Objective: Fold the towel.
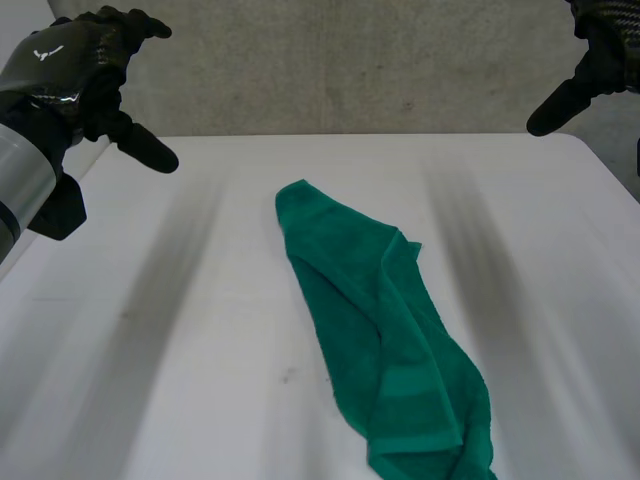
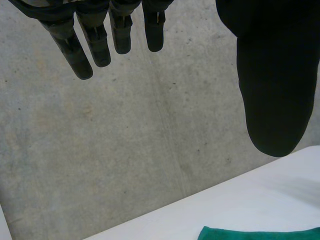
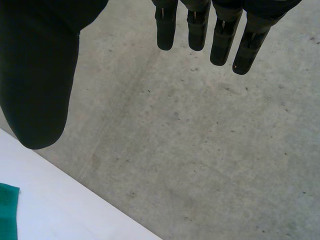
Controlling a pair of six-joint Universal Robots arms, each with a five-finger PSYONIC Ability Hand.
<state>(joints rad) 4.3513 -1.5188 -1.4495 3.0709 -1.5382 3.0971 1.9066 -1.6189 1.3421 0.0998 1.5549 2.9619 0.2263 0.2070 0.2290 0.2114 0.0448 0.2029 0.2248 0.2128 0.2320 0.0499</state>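
A green towel (image 1: pixel 385 335) lies crumpled in a long strip on the white table (image 1: pixel 200 320), running from the middle toward the near right edge. My left hand (image 1: pixel 75 75) hovers high over the table's far left corner, fingers straight and spread, holding nothing. My right hand (image 1: pixel 590 60) hovers at the far right corner, also open and empty. In the left wrist view the fingers (image 2: pixel 95 40) and thumb (image 2: pixel 275 85) hang apart, with a strip of towel (image 2: pixel 255 233) below. In the right wrist view the thumb (image 3: pixel 37 80) and fingers (image 3: pixel 220 35) are spread, a towel corner (image 3: pixel 7 212) beneath.
A grey concrete wall (image 1: pixel 350 65) rises behind the table's far edge. Bare white tabletop lies on both sides of the towel.
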